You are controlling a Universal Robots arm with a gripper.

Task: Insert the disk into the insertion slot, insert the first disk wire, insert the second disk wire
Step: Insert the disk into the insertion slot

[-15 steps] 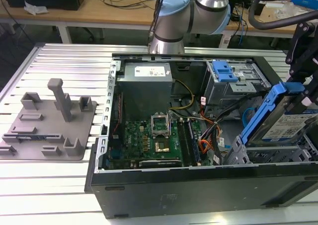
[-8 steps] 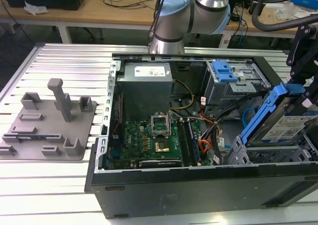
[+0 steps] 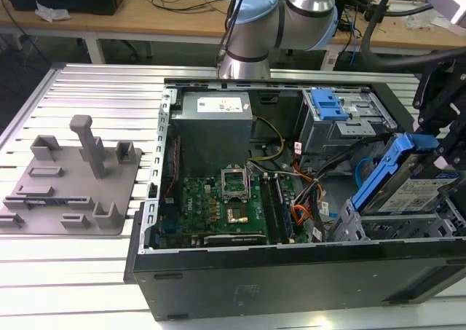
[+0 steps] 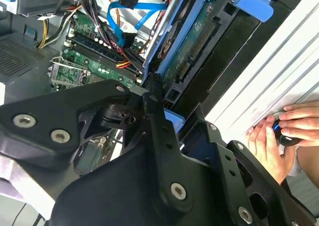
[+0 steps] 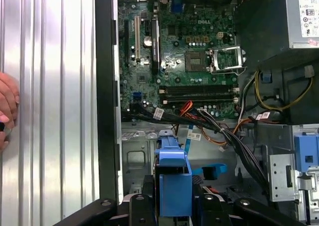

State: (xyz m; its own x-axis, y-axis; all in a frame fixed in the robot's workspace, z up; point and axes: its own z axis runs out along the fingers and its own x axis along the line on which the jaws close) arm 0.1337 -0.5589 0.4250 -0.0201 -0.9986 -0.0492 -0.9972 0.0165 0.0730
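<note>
The disk (image 3: 416, 190), a silver drive with a white label in a blue carrier, stands tilted at the exterior view's right, inside the open computer case. My black gripper (image 3: 434, 137) is shut on its upper end. In both wrist views the blue carrier (image 5: 172, 183) sits clamped between my fingers (image 4: 152, 104), and the drive's underside (image 4: 197, 41) points down into the case. Its lower end rests at the grey perforated cage with the insertion slot (image 3: 358, 226); how far in it reaches is hidden. A blue flat cable (image 3: 364, 171) and a bundle of coloured wires (image 5: 214, 123) lie loose beside it.
The taller grey cage with the blue latch (image 3: 328, 105) stands behind the disk. The motherboard (image 3: 226, 206) and power supply (image 3: 215, 108) fill the case's left half in the exterior view. A grey fixture plate (image 3: 65, 177) lies at the exterior view's left. A person's hand (image 4: 276, 136) rests on the ribbed table outside the case.
</note>
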